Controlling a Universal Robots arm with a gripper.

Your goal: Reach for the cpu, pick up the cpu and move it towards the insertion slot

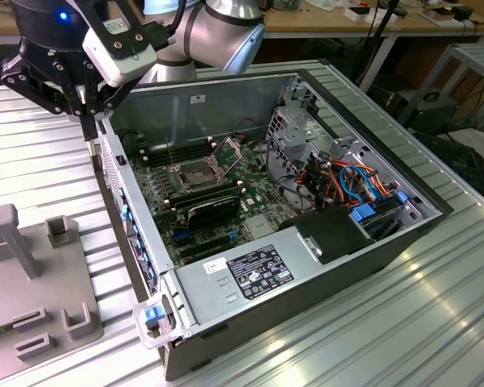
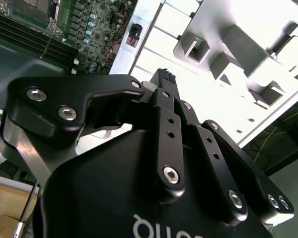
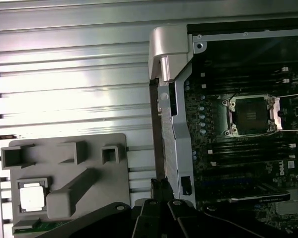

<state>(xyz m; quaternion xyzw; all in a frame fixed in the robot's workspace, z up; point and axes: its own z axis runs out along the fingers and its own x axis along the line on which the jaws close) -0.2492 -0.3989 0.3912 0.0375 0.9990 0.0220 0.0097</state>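
My fingers [image 1: 89, 121] are clenched on nothing at the exterior view's upper left, just outside the open computer case [image 1: 137, 242]. The cpu [image 3: 32, 197] lies in a pocket of the grey fixture [image 3: 89, 148] on the ribbed worktop [image 1: 436, 306]. The case wall stands between it and the insertion slot [image 1: 195, 174] on the motherboard [image 1: 254, 173]. I cannot read the power supply's label [image 1: 258, 272].

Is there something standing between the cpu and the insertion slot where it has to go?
Yes. The cpu lies in a pocket of the grey fixture, outside the computer case. The insertion slot is inside, on the motherboard. The case's metal side wall rises between them, so a straight path is blocked.
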